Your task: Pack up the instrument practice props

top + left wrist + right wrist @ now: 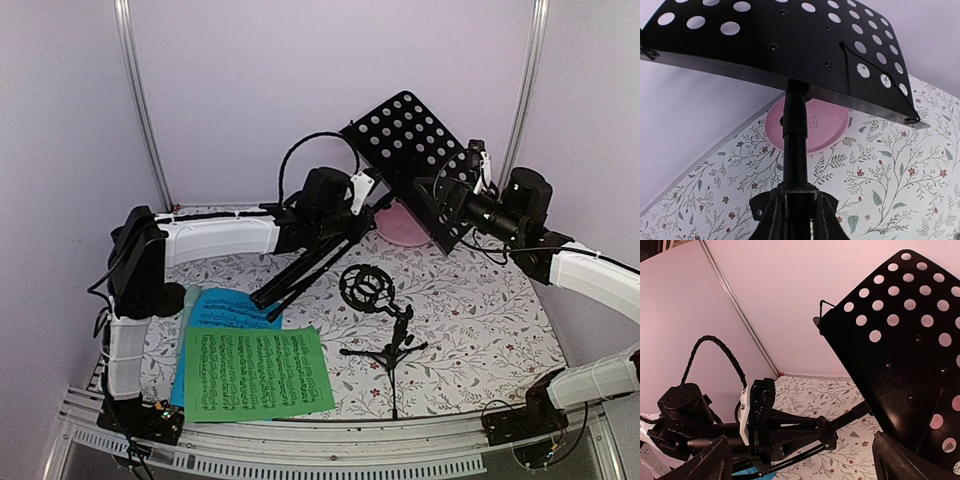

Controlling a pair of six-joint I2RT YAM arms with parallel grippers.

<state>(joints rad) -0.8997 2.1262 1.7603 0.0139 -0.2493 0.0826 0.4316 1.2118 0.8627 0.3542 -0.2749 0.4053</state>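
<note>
Two arms meet at the sheet-music rack (pixel 405 135), which hangs above the tabletop (pixel 480 310) in the upper middle of the overhead frame. Its perforated plate is tilted and its folded legs (pixel 300 270) slant down toward the blue sheet (pixel 225 305).

The left fingers (pixel 761 405) are clenched on the leg bundle just below the hub. The right fingers (pixel 710 460) are spread wide at the plate's lower edge; whether either one touches it cannot be told.

The step in hand looks like setting up the rack: the legs are gathered, not yet spread. The next move probably calls for the right fingers to close on the plate's edge and steady it so that the legs can be spread.

No container for packing shows in any view, and neither do the microphones. Only one mic support (pixel 375 320) is visible, at centre. The green sheet (pixel 258 372) covers part of the blue one, and the pink plate (pixel 400 228) is half hidden behind the rack.
</note>
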